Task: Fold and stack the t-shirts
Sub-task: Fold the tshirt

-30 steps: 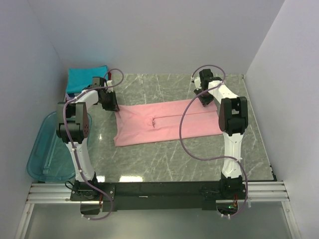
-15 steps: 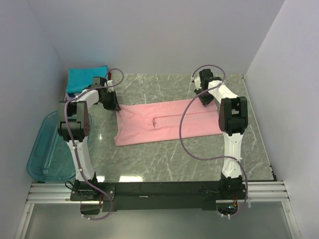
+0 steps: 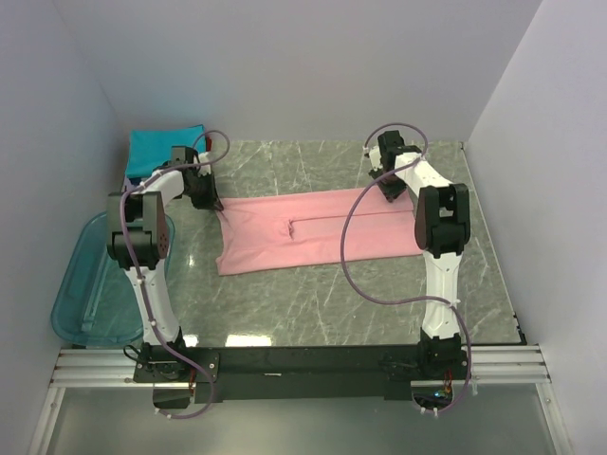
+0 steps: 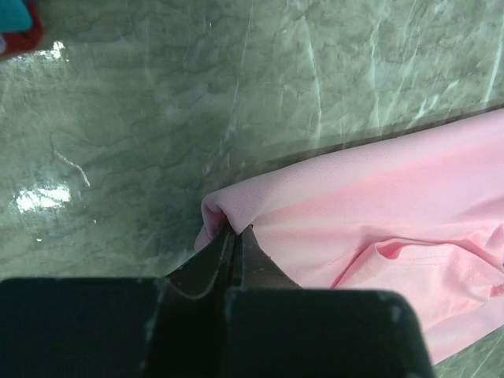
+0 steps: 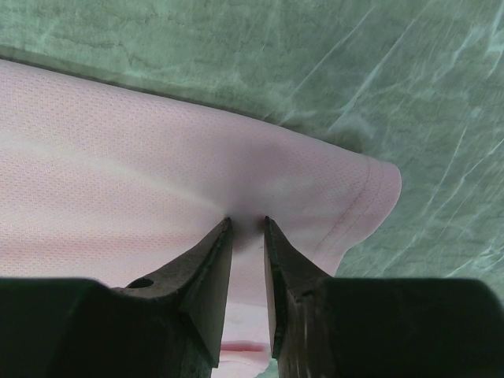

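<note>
The light pink t-shirt (image 3: 303, 227) lies folded lengthwise across the middle of the table. My left gripper (image 3: 214, 202) is at its far left corner. In the left wrist view that gripper (image 4: 234, 229) is shut, with the pink corner (image 4: 216, 206) bunched up between the tips. My right gripper (image 3: 389, 190) is at the shirt's far right edge. Its jaws (image 5: 247, 223) stand a narrow gap apart, tips pressed down on the pink cloth (image 5: 157, 157) near the hem corner (image 5: 378, 185). A folded teal t-shirt (image 3: 166, 149) sits at the back left.
A translucent blue bin (image 3: 90, 280) hangs off the table's left edge. White walls close in the back and both sides. A red cloth edge (image 4: 20, 31) shows at the top left of the left wrist view. The arms' cables (image 3: 346, 256) loop over the shirt.
My left gripper has closed onto the pink shirt's far left corner and shifted slightly toward the back. The right gripper's jaws have narrowed a little; the shirt has not moved.
</note>
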Robot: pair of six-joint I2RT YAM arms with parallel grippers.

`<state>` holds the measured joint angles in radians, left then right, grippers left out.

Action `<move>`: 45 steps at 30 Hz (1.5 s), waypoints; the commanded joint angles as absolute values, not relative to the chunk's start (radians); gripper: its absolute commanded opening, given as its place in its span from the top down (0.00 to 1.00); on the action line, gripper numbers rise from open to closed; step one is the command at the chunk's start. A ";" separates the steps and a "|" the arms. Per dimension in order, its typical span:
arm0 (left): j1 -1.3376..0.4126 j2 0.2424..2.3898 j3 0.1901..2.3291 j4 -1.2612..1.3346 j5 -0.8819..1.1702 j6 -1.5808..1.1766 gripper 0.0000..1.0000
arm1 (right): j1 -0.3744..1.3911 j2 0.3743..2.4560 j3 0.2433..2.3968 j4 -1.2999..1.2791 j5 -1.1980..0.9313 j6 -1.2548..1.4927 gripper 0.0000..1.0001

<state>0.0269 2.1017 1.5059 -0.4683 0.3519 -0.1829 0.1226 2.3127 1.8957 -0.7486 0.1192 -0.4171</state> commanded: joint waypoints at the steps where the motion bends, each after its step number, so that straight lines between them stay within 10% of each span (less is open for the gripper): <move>1: 0.043 2.143 1.561 -0.495 0.284 -0.181 0.99 | 0.118 2.364 1.904 -0.773 0.141 -0.420 0.70; 5: 0.041 2.125 1.591 -0.511 0.313 -0.173 0.68 | 0.117 2.347 1.904 -0.775 0.138 -0.423 0.70; 8: 0.041 2.022 1.547 -0.474 0.340 -0.163 0.63 | 0.118 2.313 1.898 -0.765 0.121 -0.431 0.69; 21: -0.192 1.674 1.221 -0.592 0.331 -0.031 0.67 | 0.124 2.181 1.910 -0.801 0.034 -0.488 0.66; 45: -0.104 2.129 1.455 -0.683 0.192 0.071 0.73 | 0.255 2.065 1.465 -0.857 0.145 -0.537 0.75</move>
